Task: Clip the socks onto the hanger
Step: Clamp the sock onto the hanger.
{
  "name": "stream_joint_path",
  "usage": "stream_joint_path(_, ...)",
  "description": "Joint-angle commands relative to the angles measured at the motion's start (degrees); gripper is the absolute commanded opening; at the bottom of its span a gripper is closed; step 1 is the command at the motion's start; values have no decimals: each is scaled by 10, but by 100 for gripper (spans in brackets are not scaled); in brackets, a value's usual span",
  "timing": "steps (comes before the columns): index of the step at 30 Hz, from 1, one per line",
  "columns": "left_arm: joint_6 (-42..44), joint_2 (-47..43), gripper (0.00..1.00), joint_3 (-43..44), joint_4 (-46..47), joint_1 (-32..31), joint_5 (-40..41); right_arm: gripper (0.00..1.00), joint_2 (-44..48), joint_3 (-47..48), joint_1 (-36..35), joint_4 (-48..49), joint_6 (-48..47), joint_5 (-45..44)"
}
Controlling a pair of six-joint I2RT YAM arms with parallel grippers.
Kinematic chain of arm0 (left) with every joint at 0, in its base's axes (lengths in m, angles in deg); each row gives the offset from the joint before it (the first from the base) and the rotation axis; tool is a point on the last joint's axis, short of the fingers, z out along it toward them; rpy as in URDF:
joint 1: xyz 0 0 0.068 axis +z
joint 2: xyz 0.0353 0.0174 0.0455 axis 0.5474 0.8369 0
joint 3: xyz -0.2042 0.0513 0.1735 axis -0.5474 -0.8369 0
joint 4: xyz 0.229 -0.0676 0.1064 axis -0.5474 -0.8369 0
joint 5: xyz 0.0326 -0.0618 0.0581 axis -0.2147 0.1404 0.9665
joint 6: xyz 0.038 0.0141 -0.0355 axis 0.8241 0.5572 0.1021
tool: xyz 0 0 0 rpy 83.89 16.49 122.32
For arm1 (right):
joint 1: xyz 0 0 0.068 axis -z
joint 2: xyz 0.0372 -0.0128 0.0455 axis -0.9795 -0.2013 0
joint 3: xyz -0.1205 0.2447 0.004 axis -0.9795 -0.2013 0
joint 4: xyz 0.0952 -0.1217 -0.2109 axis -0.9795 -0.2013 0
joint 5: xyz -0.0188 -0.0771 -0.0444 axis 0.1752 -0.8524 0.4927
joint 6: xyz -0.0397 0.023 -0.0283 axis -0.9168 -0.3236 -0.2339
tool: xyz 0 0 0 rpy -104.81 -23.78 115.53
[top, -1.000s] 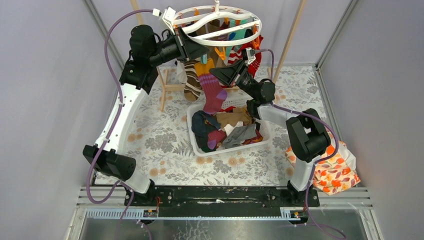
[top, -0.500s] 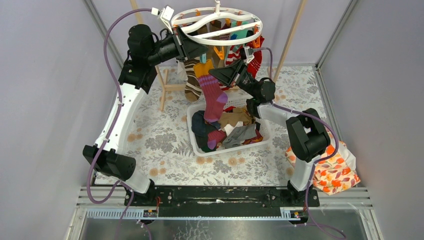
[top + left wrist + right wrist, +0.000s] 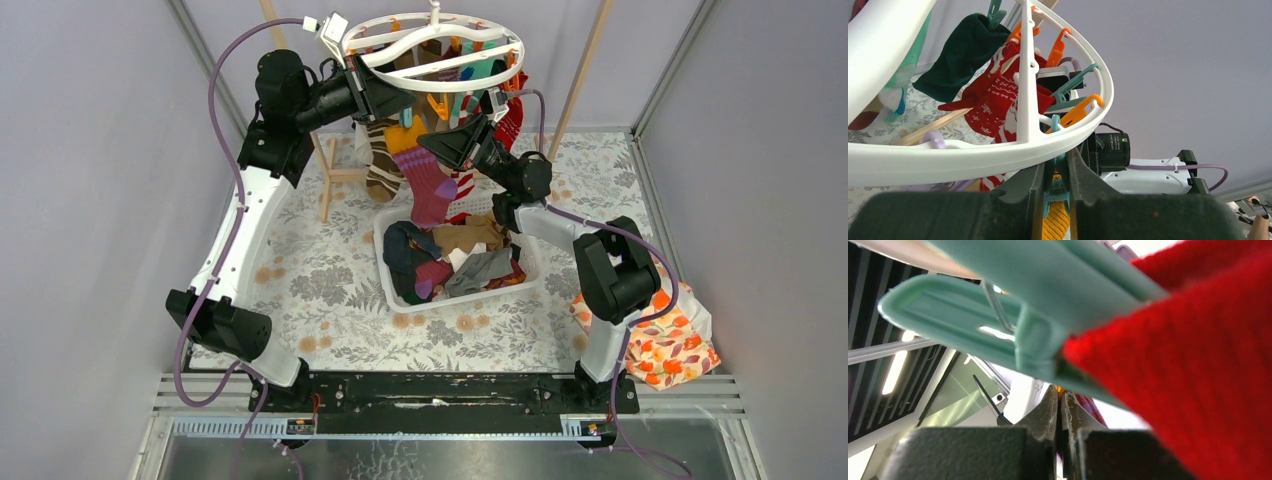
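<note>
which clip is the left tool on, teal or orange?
The teal clip under the hanger's near rim, pinched between the left tool's fingers, with a mustard sock below it. The orange clips sit further along the rim, clear of the tool.

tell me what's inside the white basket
A pile of socks: navy, tan, grey and a magenta one. The hanging magenta sock covers part of the basket's far side; anything under the pile is hidden.

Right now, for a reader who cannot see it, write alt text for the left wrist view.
The left pincer pinches a teal plastic clothespin clip hanging under the large round white plastic ring hanger, with a mustard knitted sock below it. Red-and-white patterned socks and a dark green sock hang beyond.
</note>
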Motion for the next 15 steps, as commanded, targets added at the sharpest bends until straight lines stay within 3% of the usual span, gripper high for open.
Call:
stream_joint_path(1,-3,-13,0,1,19,1,-46,0,14,13,5,77,6,17)
stream_joint_path(15,-6,-13,0,1,19,4,-51,0,30,-6,15,77,1,20)
